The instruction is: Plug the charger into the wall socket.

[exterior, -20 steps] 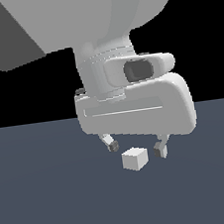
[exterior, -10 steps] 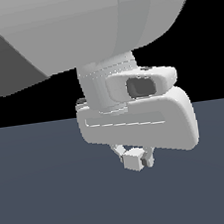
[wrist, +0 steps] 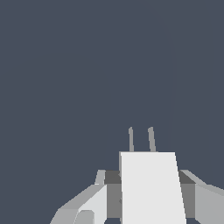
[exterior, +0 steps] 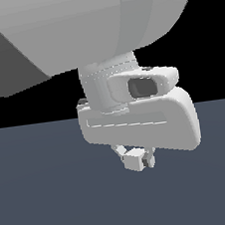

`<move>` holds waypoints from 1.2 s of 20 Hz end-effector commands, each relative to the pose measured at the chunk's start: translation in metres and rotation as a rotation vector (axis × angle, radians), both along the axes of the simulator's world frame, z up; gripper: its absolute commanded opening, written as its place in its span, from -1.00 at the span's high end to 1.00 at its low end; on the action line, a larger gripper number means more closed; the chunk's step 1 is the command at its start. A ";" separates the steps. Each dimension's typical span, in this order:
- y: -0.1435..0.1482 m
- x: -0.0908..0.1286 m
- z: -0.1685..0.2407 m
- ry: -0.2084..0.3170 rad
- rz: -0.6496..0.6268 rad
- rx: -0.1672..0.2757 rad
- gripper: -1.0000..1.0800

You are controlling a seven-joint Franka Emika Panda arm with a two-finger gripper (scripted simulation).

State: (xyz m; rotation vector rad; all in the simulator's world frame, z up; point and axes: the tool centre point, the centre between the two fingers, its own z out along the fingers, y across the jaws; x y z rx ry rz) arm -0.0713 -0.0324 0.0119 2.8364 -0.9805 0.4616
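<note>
Gripping step appears done: the charger [exterior: 135, 160], a small plain white block, sits between the fingers [exterior: 150, 159] of the end effector [exterior: 137, 159], which is closed narrowly against its two sides. In the wrist view the charger [wrist: 151, 188] fills the space between the two dark finger pads [wrist: 112, 192], and two thin grey prongs [wrist: 141, 139] stick out from its far face, parallel and pointing away from the camera. Whether the block rests on the grey tabletop [exterior: 46, 203] or hangs just above it cannot be told; no shadow or gap is readable under it. Beyond the charger, the exterior view shows only the white hand housing [exterior: 141, 123] directly above and the bulk of the arm [exterior: 83, 28] over that, with the grey tabletop across the lower half and black background only behind the upper part. The wall socket is not visible in either view, so its direction and bearing relative to the prongs are unknown here. Judgement: task is at the hold-and-carry stage, with insertion wholly ahead. Next move calls for lifting the block clear, bringing the socket plate into sight, and turning the wrist so both prongs face its two holes squarely before pushing straight in. Risk: any tilt of the block in the grip would misalign the prongs.
</note>
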 end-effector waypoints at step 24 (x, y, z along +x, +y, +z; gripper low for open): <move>0.015 0.063 0.057 -0.007 0.441 -0.006 1.00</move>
